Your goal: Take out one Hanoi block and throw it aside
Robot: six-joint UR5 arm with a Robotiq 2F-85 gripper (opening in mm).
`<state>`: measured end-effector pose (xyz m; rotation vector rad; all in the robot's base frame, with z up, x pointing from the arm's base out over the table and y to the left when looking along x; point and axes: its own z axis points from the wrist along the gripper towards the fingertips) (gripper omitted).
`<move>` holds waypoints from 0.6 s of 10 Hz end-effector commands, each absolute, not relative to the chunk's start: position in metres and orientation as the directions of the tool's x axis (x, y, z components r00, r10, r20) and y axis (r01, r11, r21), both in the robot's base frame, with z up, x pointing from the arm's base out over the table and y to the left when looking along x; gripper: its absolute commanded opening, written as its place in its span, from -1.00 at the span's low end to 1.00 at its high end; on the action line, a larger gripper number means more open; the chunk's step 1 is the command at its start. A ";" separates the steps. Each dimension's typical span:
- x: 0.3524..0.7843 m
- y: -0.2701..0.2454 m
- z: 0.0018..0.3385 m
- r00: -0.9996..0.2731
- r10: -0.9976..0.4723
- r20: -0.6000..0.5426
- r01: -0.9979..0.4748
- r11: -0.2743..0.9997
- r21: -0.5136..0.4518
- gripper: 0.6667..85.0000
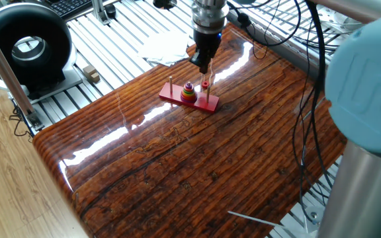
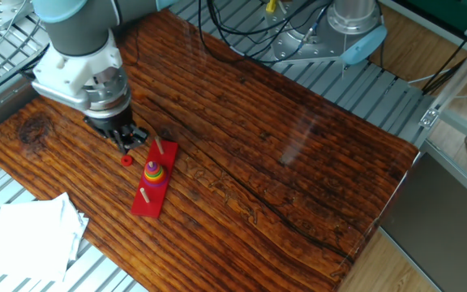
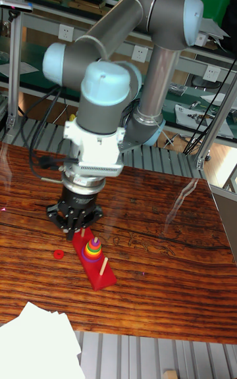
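Note:
The Hanoi block (image 2: pixel 126 160) is a tiny red ring lying flat on the wooden table, just left of the red base (image 2: pixel 144 204). It also shows as the Hanoi block (image 3: pixel 58 254) and, behind the base, the Hanoi block (image 1: pixel 205 84). The gripper (image 2: pixel 128 143) hangs a little above the ring without touching it, fingers pointing down and nearly closed, nothing between them. It appears too as the gripper (image 1: pixel 202 66) and the gripper (image 3: pixel 74 226). The coloured discs (image 2: pixel 154 173) sit stacked on the middle peg of the base (image 1: pixel 176 97).
White paper lies on the slatted bench beside the table; it shows as white paper (image 2: pixel 31 235) near the base. A black round device (image 1: pixel 28 46) and a small wooden block (image 1: pixel 91 74) stand further off. Cables (image 1: pixel 290 33) hang at the far edge.

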<state>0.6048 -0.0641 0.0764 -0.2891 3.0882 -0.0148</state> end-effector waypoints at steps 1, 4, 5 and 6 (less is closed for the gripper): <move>0.605 -0.029 0.103 -0.996 -0.056 -0.068 -0.058 0.998 0.022 -0.91; 0.594 0.010 0.113 -0.996 0.007 -0.090 0.006 1.000 0.008 -0.98; 0.587 0.018 0.115 -0.996 0.019 -0.090 0.020 1.000 -0.005 -0.99; 0.581 0.025 0.122 -0.996 0.028 -0.089 0.029 1.000 -0.010 -0.99</move>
